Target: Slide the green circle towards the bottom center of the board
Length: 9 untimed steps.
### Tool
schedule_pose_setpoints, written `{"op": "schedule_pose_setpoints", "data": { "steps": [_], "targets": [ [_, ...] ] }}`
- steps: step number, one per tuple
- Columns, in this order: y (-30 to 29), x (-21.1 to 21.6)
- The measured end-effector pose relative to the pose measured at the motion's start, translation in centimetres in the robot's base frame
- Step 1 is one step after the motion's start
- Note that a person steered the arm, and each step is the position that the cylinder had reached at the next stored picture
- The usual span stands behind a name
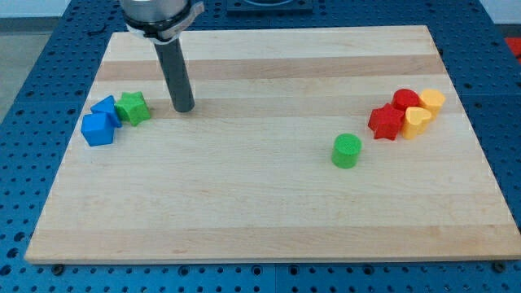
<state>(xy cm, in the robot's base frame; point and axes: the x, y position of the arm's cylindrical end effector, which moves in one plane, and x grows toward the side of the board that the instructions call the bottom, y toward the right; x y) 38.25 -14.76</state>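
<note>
The green circle (347,150) is a short green cylinder on the wooden board (269,220), right of the middle. My tip (185,107) is the lower end of the dark rod at the view's upper left, far to the left of the green circle and not touching it. The tip stands just right of a green star-shaped block (133,107), with a small gap between them.
Two blue blocks (101,122) sit against the green star at the left edge. At the right, a red star block (385,122), a red round block (404,101), a yellow heart block (417,122) and a yellow block (432,101) cluster together, above and right of the green circle.
</note>
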Motion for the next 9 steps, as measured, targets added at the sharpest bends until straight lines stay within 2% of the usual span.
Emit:
{"op": "schedule_pose_setpoints", "data": {
  "steps": [2, 3, 4, 6, 7, 8, 9],
  "targets": [
    [-4.6, 0.0],
    [-4.9, 0.1],
    [-2.1, 1.7],
    [3.5, 12.3],
    [8.5, 16.5],
    [17.6, 17.2],
    [28.2, 15.6]
  ]
}}
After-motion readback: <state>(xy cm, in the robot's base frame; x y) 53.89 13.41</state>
